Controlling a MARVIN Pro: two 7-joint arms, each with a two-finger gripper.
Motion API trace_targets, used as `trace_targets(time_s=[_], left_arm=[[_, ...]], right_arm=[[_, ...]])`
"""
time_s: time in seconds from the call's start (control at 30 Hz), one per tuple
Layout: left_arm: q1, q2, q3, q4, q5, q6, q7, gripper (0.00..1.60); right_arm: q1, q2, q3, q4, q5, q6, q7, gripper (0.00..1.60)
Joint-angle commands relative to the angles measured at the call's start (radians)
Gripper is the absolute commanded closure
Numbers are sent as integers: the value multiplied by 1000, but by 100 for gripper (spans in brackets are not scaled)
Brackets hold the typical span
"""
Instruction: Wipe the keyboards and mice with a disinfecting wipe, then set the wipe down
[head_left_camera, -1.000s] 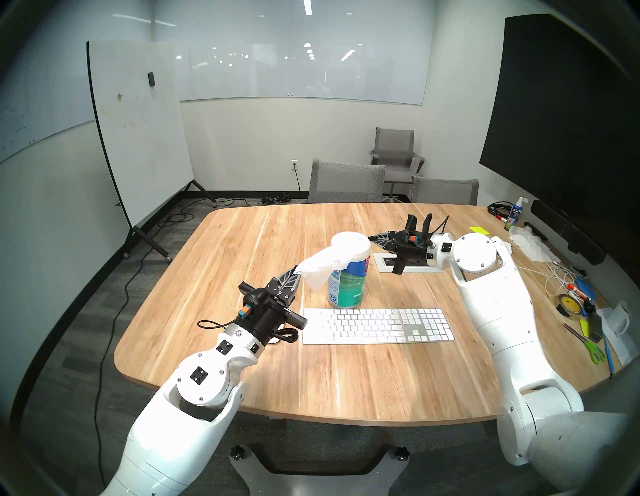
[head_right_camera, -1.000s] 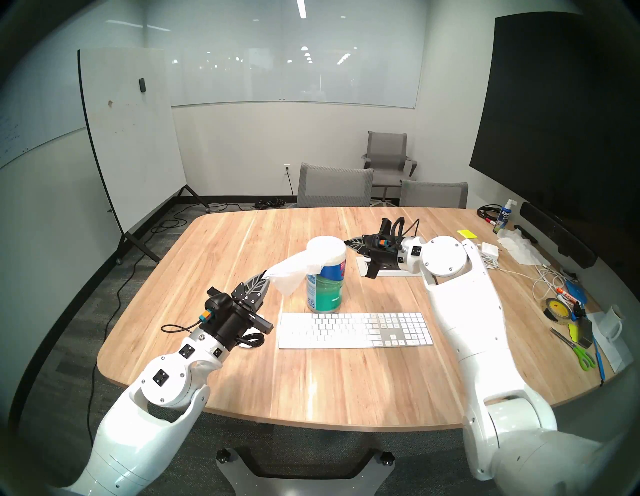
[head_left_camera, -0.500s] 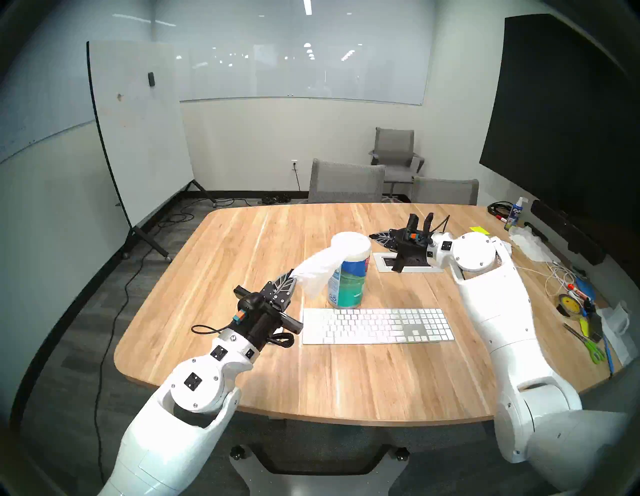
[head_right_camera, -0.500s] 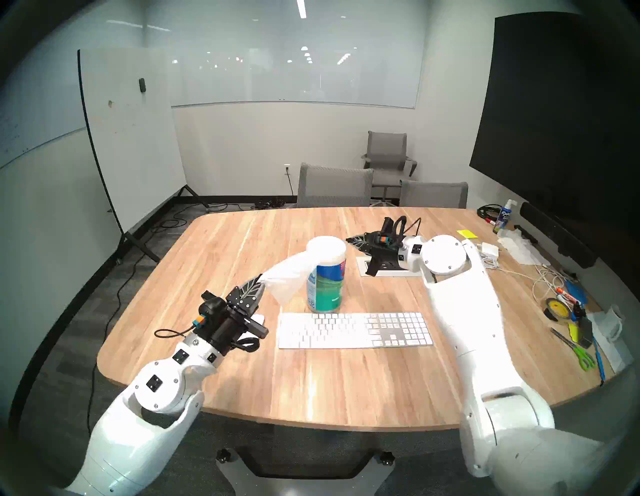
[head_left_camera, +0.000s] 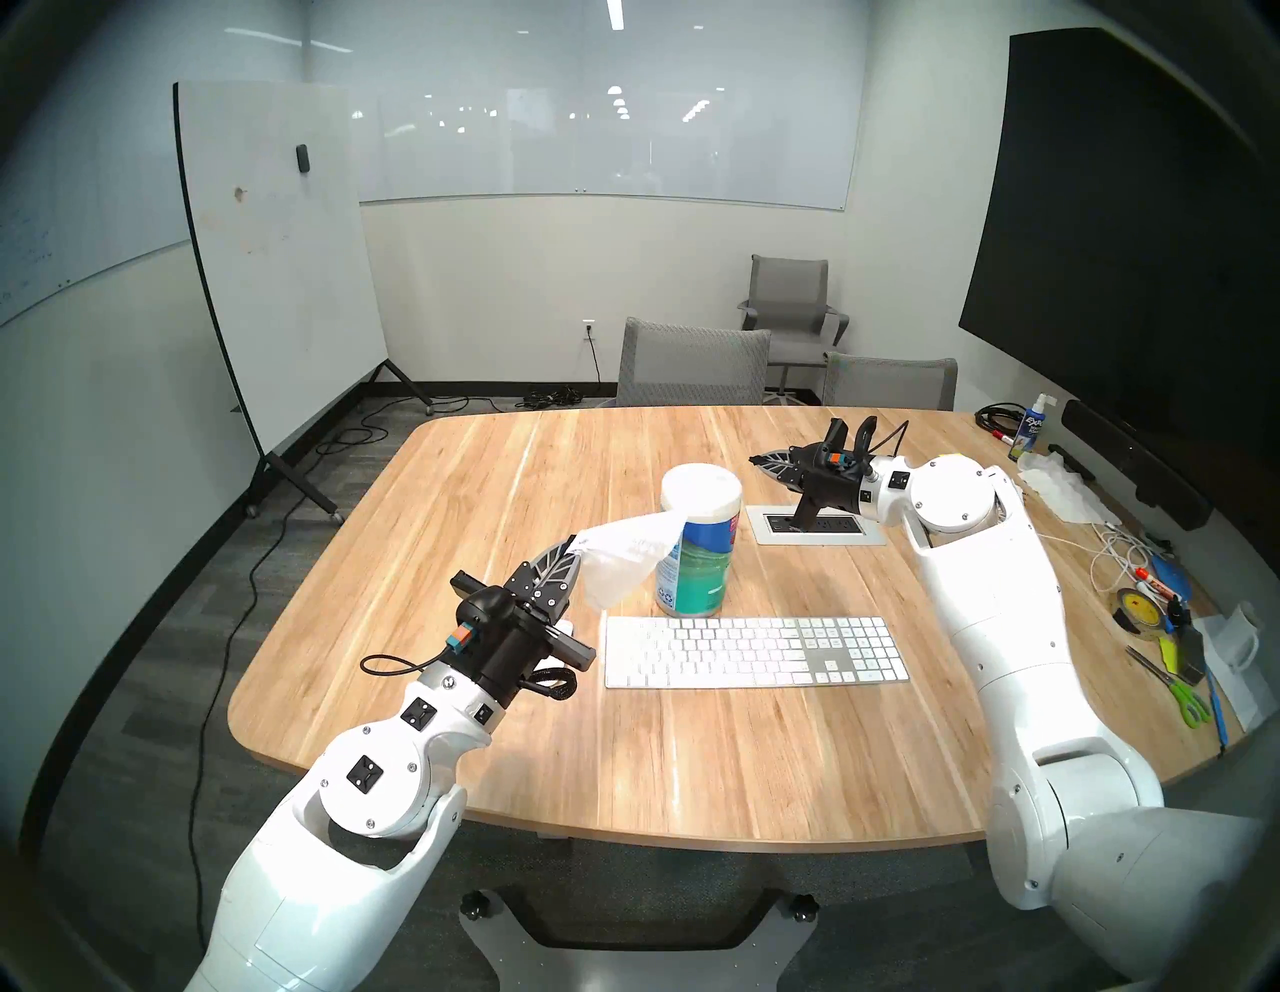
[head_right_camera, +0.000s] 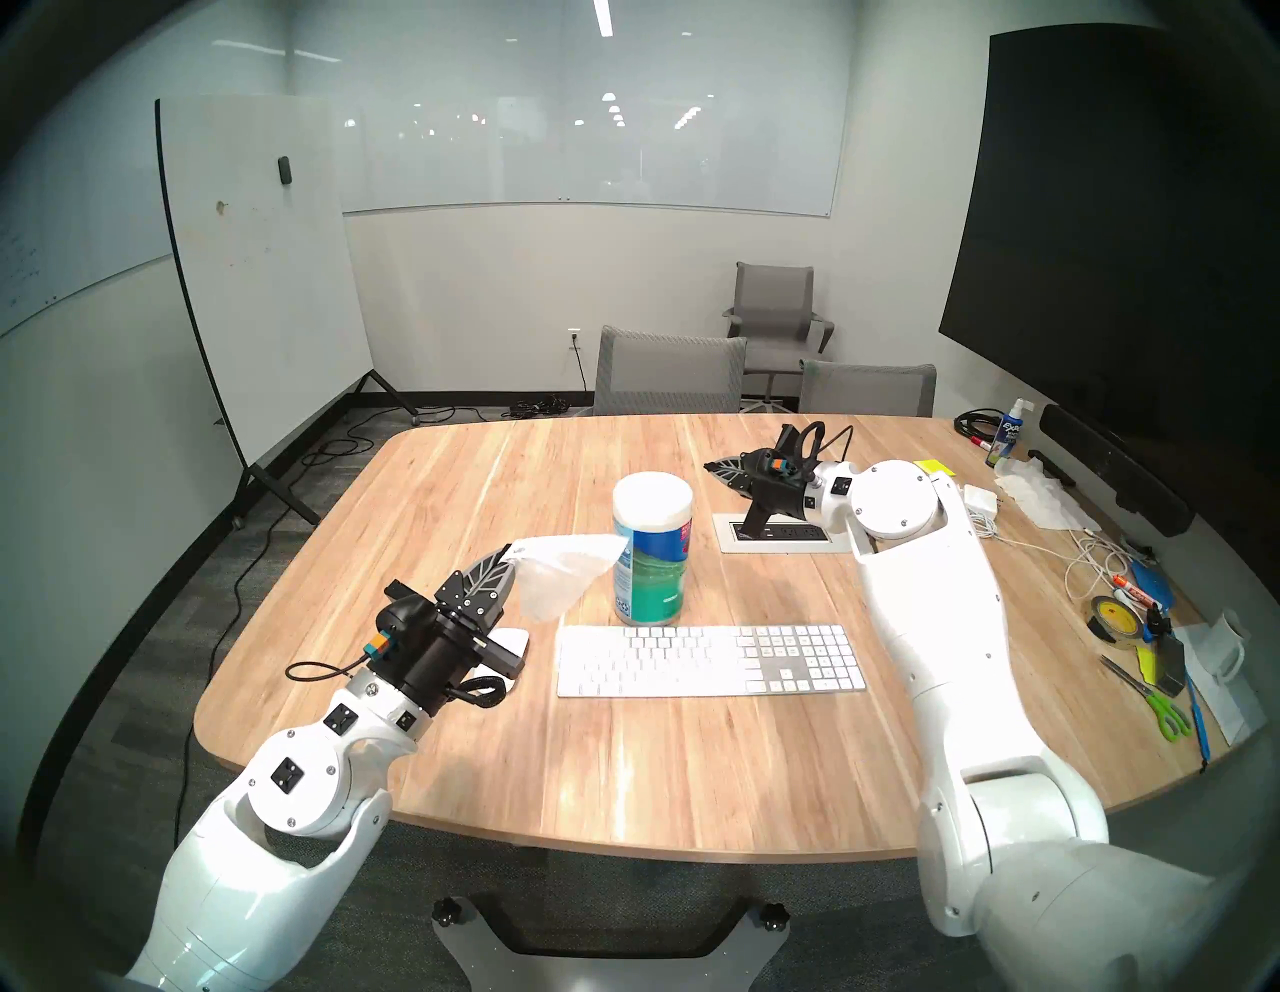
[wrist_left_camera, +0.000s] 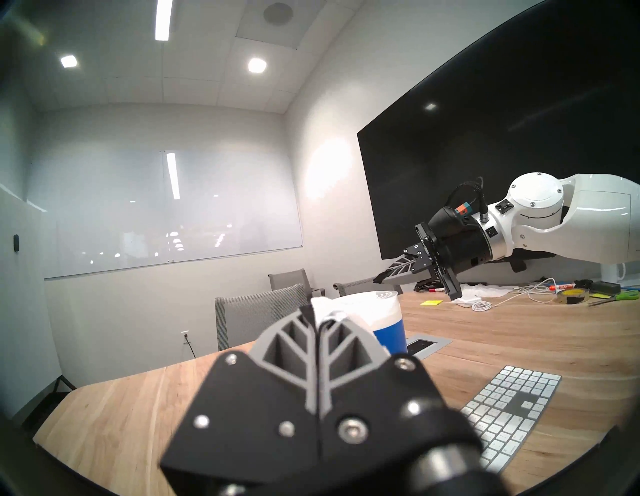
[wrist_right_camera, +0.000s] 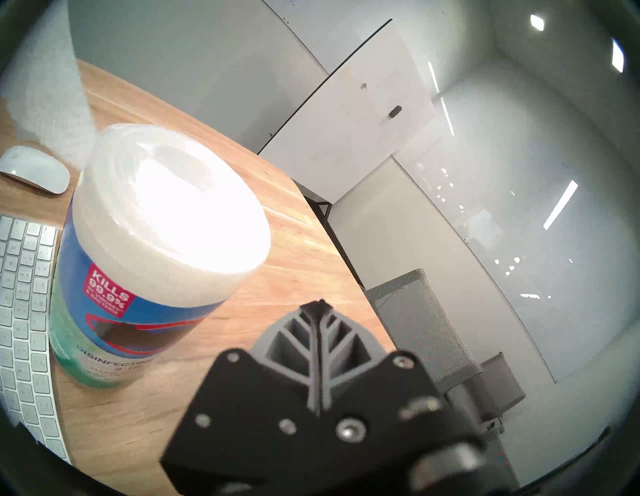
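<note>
Room: wood-topped meeting table (head_left_camera: 485, 485) in a white-walled room, 1 rolling whiteboard (head_left_camera: 277, 263) at our left, grey chairs behind, a dark screen at our right.
Left gripper: our left gripper (head_left_camera: 572, 547) is clamped on 1 corner of the disinfecting wipe (head_left_camera: 623, 558); in the left wrist view the 2 fingers meet with white sheet pinched at the tips (wrist_left_camera: 317, 313).
Wipe position: it hangs in the air between our left gripper and the canister (head_left_camera: 696, 547), above the table and clear of it; in the left head view its far end lies against the canister's lid edge, and we cannot tell whether it is fully free of the lid.
Wipe axis: long axis runs from the pinched corner up and toward the canister, with a loose lobe drooping toward the table.
Why held so: we judge the corner pinch lets the sheet open out for wiping.
Right gripper: our right gripper (head_left_camera: 758, 459) has its fingers pressed together on nothing, hovering beyond the canister, apart from it.
Why there: likely kept clear of the left arm's path.
Keyboard: keyboard (head_left_camera: 755, 651) lies flat just in front of the canister, long axis across the table, number pad toward our right.
Mouse: mouse (wrist_right_camera: 34, 169) sits left of the keyboard, mostly hidden under our left wrist in the head views.
Progress: nothing wiped yet, we judge.
</note>
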Motion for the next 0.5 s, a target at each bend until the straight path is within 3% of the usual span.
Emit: trace_targets(time_s=[0.0, 0.27, 0.47], left_arm=[[13, 2, 0, -47, 3, -1, 5, 160], [22, 4, 5, -48, 3, -3, 12, 160], [17, -2, 20, -36, 8, -2, 21, 160]], right_arm=[[95, 9, 37, 4, 13, 19, -14, 160], [155, 31, 86, 29, 13, 61, -24, 160], [204, 38, 74, 89, -2, 74, -5, 160]])
